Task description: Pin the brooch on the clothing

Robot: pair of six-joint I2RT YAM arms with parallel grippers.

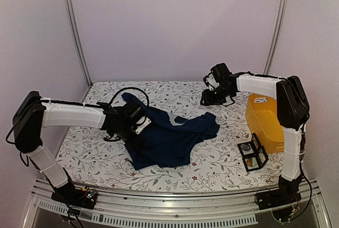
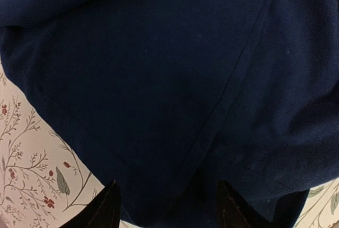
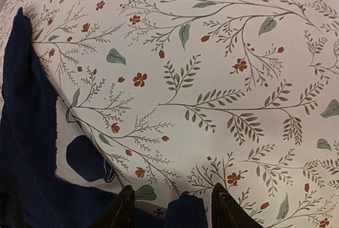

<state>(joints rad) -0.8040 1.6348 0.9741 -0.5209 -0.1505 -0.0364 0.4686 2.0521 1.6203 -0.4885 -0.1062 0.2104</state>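
The crumpled navy blue fabric T-shirt (image 1: pixel 169 135) looks soft and limp, likely best pinched along a seam. The left gripper (image 2: pixel 167 199) and right gripper (image 3: pixel 172 199) both gape, holding nothing

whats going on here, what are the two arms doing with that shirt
Two robot arms are working over a navy T-shirt that lies crumpled on the floral table. The left gripper hovers over the shirt's left side, jaws apart, with nothing gripped. The right gripper is open above the cloth near the shirt's far right edge. A small black case sits beside a yellow bin at the right. No brooch shows on the shirt.
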